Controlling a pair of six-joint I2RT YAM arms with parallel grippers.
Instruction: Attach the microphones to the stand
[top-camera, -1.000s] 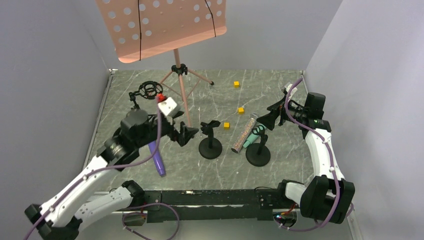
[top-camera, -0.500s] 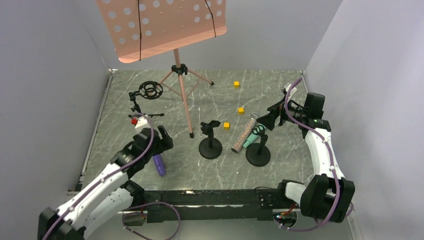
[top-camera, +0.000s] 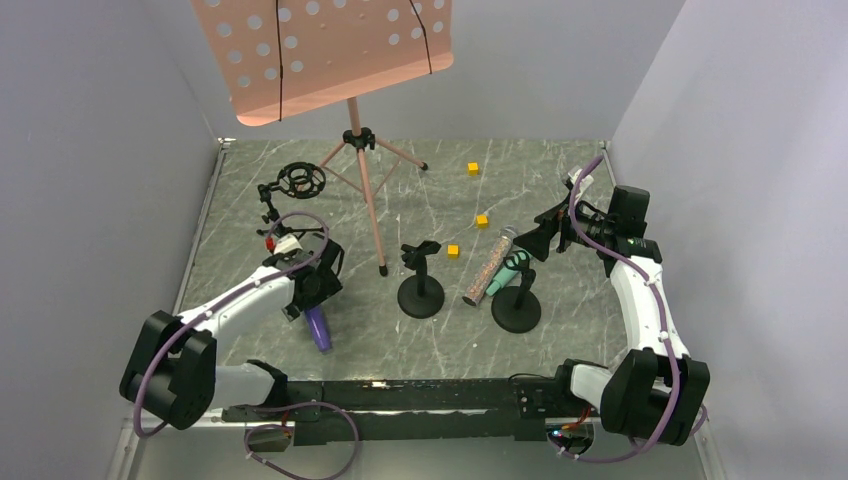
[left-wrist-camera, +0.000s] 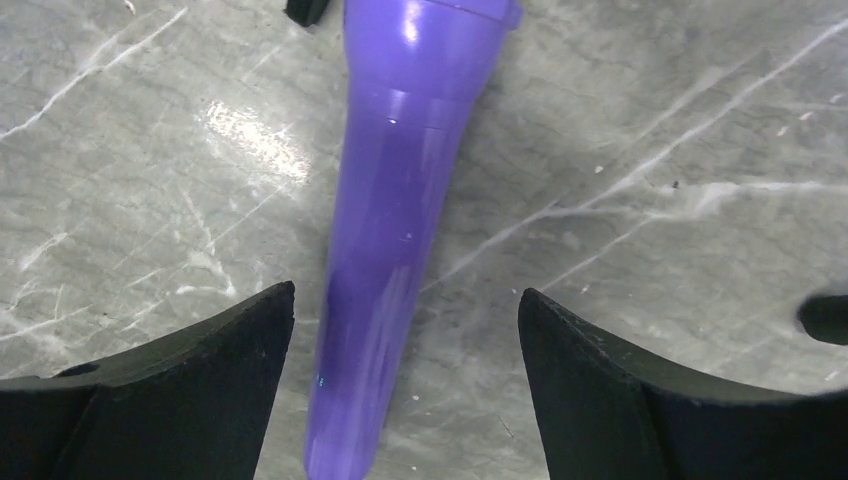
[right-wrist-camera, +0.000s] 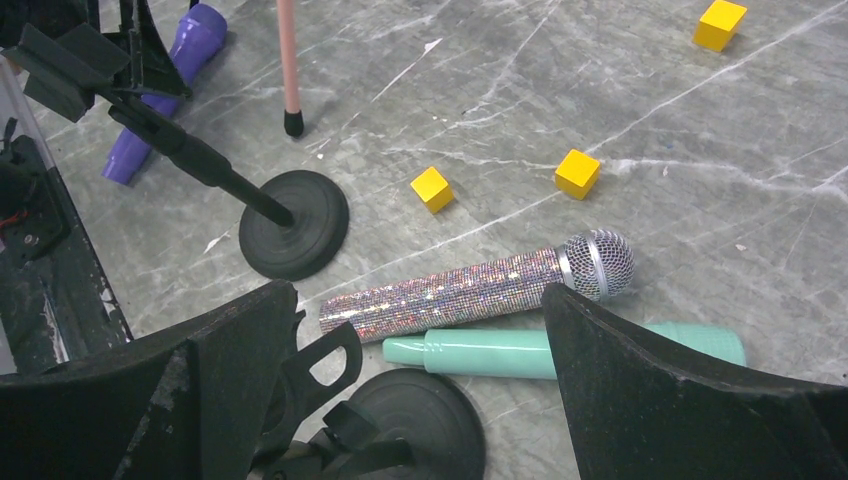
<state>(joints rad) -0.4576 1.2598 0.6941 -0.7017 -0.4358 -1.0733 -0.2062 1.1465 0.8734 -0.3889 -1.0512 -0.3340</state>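
- Three microphones lie on the marbled table (top-camera: 560, 170); none sits in a stand clip.
- Purple microphone (top-camera: 317, 328) (left-wrist-camera: 400, 200): flat on the table at about 8 o'clock from centre in the top view, its slim tail toward 6 o'clock.
- Left gripper (top-camera: 318, 283) (left-wrist-camera: 405, 300): low over the purple microphone, fingers (left-wrist-camera: 200, 380) spread apart on either side of the handle. The wrist view shows bare table between each finger and the handle, so nothing is gripped.
- Glitter microphone (top-camera: 489, 268) (right-wrist-camera: 470, 290): flat at about 4 o'clock, silver mesh head toward 12 o'clock.
- Mint-teal microphone (top-camera: 516, 265) (right-wrist-camera: 560, 352): just beside the glitter one, on its 3 o'clock side, roughly parallel. Contact with the nearby stand cannot be told.
- Right gripper (top-camera: 545, 232) (right-wrist-camera: 417, 292): above that pair, fingers wide apart, holding nothing.
- Two round-base desk stands: one (top-camera: 421, 290) at 6 o'clock from centre, the other (top-camera: 517, 310) at 5 o'clock, next to the mint-teal microphone.
- Shock-mount stand (top-camera: 298, 181) at 10 o'clock.
- Pink music stand (top-camera: 330, 50) at 12 o'clock.
- Three yellow cubes (top-camera: 453, 251) (top-camera: 482, 220) (top-camera: 473, 168) between 1 and 2 o'clock.
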